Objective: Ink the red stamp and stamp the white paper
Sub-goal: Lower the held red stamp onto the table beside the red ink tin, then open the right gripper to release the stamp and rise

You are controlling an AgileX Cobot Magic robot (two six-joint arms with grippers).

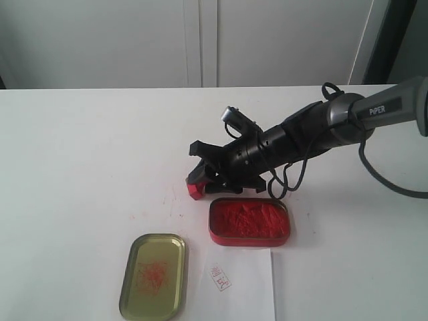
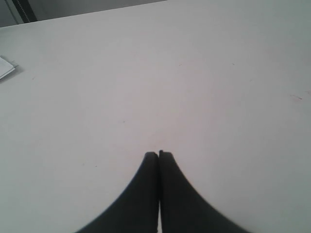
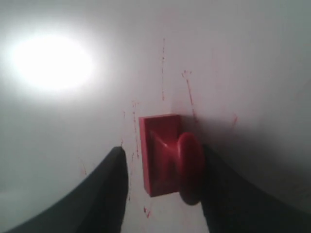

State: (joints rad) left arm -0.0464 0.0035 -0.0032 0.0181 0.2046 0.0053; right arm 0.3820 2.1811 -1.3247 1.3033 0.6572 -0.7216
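When you look for the left gripper (image 2: 159, 155): only the left wrist view shows it. Its two black fingers are pressed together with nothing between them, low in the middle of that view, over the bare white tabletop (image 2: 218, 97).
Lid: the gold metal lid with red smears (image 1: 154, 275) lies flat at the lower left of the exterior view.
Stamp: the small red stamp with a square base and a knob handle (image 1: 194, 189) lies on its side on the table in the middle of the exterior view, just up and left of the tin.
Paper: the thin white paper sheet (image 1: 251, 294) sits at the bottom middle, just below the tin. It has a small red square mark (image 1: 220, 278) on it.
Tin: the red tin of red ink paste (image 1: 249, 221) is just right of the middle, with its lid off.
Right gripper (image 1: 198, 170): it is on the arm that crosses from the right edge. Its fingers are spread, one on each side of the stamp.
Done: I think the gripper is in place to grab the stamp.
Left to do: squeeze, lift, dip in the paste, press on the paper.
Right wrist view only: one finger looks to touch the knob and the other has a gap beside the base. Thin red streaks (image 3: 189, 92) mark the table.
Exterior view only: the tin, lid and paper.
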